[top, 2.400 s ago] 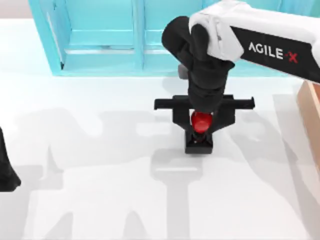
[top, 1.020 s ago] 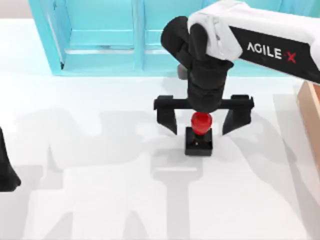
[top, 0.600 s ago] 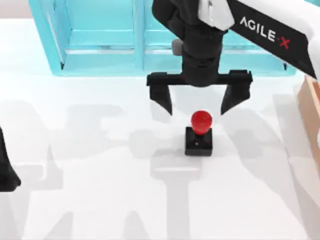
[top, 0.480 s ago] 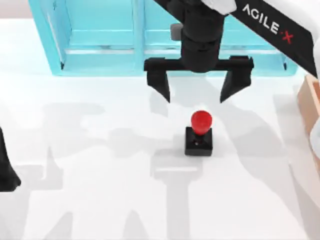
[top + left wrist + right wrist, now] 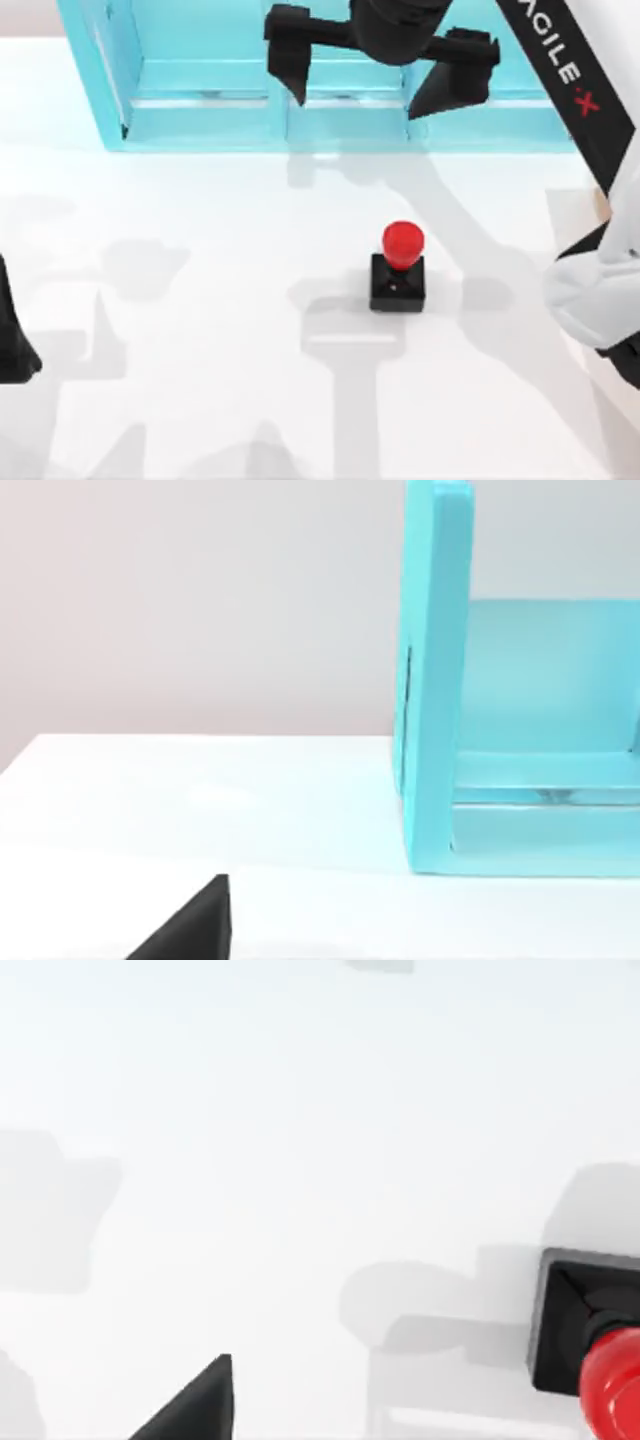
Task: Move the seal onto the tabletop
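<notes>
The seal point(image 5: 399, 266) stands upright on the white tabletop point(image 5: 200, 300), a little right of the middle, its red knob above the black square base. Nothing touches it. My right gripper point(image 5: 357, 105) hangs open well behind the seal, over the front of the light-blue cabinet, with its jaws spread wide. The right wrist view catches the seal point(image 5: 585, 1345) at its edge, with one black fingertip point(image 5: 195, 1410) in the corner. My left arm point(image 5: 12, 345) is parked at the table's left edge; one of its fingers point(image 5: 195, 930) sits far to one side in the left wrist view.
The light-blue shelf cabinet point(image 5: 200, 110) runs along the back of the table and fills part of the left wrist view point(image 5: 435, 680). A sliver of the tan wooden box point(image 5: 601, 208) shows at the right edge, behind my right arm's white link point(image 5: 595, 295).
My right gripper opened and let go of the seal, then rose and drew back toward the cabinet. The seal stays where it was set down. The left arm has not moved.
</notes>
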Controlling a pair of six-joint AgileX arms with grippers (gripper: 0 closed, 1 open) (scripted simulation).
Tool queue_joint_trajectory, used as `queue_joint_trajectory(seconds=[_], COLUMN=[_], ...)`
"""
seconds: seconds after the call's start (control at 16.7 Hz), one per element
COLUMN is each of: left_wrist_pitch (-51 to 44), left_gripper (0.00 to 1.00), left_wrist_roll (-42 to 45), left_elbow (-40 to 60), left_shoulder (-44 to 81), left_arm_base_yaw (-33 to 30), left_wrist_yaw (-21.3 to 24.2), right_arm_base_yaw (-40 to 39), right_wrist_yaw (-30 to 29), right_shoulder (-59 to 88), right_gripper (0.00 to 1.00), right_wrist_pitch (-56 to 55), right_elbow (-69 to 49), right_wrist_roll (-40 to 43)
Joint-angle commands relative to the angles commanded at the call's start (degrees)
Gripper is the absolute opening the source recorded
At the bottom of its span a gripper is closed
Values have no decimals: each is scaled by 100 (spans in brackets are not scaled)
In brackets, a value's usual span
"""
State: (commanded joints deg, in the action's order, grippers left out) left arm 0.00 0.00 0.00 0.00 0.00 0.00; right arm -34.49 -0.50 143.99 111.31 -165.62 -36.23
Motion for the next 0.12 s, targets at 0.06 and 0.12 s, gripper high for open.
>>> queue_joint_trajectory(seconds=[0.06,0.12], left_wrist_pitch=[0,0], left_gripper=[100,100], left_wrist_roll=[0,0], left_elbow=[0,0], left_shoulder=[0,0], left_arm_base_yaw=[0,0], left_wrist_yaw=[0,0], right_arm_base_yaw=[3,4], right_wrist_yaw=[-1,-1], right_shoulder=[9,10], right_gripper=[100,100], right_wrist_pitch=[55,63], right_elbow=[-60,-68], right_wrist_roll=[2,3])
